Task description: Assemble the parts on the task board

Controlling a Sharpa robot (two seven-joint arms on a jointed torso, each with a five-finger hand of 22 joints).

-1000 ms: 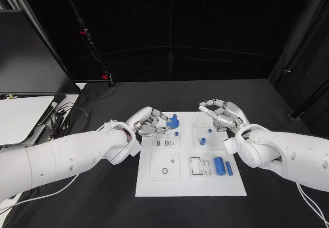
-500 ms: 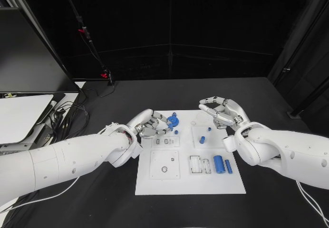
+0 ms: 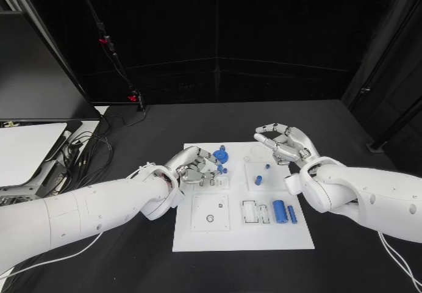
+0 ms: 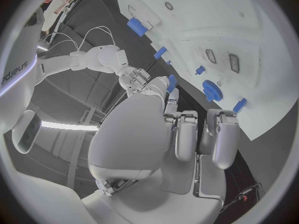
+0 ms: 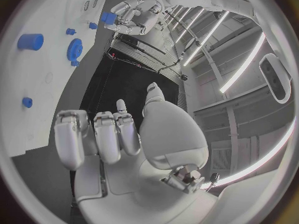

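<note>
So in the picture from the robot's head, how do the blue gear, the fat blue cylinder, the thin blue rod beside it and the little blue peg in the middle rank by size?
Largest to smallest, as they look in the head view:
1. fat blue cylinder
2. blue gear and thin blue rod: too close to rank; the rod is longer but much slimmer
3. little blue peg

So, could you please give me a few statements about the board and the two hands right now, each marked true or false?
1. A blue gear sits near the far edge of the task board. True.
2. The right hand holds the large blue cylinder. False: the cylinder lies on the board nearer the robot, apart from that hand, which holds nothing visible.
3. The left hand is over the board's left side, close to the gear. True.
4. All blue parts lie off the board on the black table. False: they are on the white board.
</note>
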